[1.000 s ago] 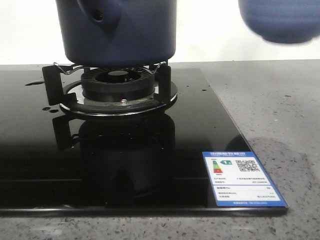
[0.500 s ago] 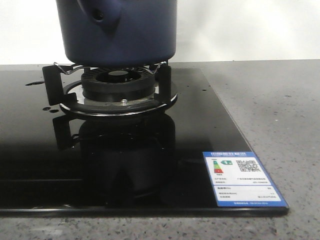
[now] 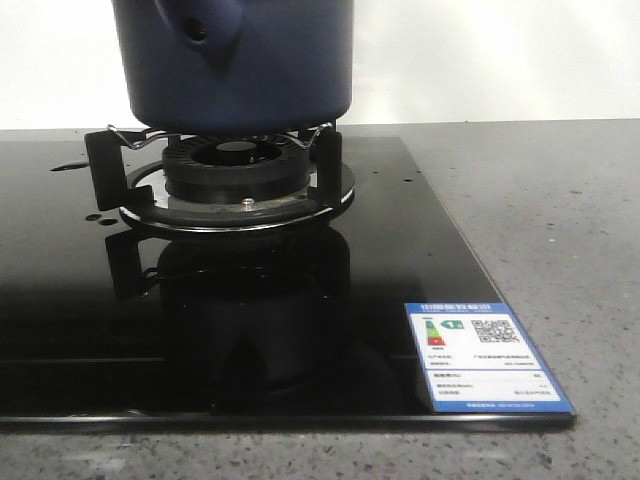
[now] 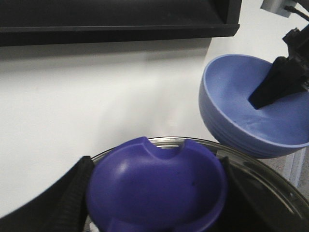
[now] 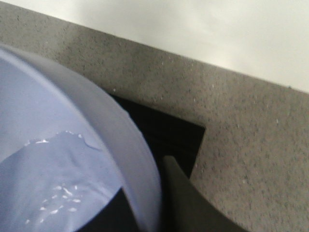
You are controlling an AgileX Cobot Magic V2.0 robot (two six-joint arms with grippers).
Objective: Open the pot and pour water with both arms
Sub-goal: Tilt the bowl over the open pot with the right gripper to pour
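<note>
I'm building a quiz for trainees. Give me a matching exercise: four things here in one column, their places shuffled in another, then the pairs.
1. pot
2. bowl
3. lid knob
4. label

A. between the left fingers
B. front right corner of the cooktop
C. on the burner
D. gripped at its rim by the right fingers

Pairs: 1-C; 2-D; 3-A; 4-B

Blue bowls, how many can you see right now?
1. The light blue bowl is up in the air beside the pot's lid, with the right gripper's finger inside its rim. Others may be out of view.
</note>
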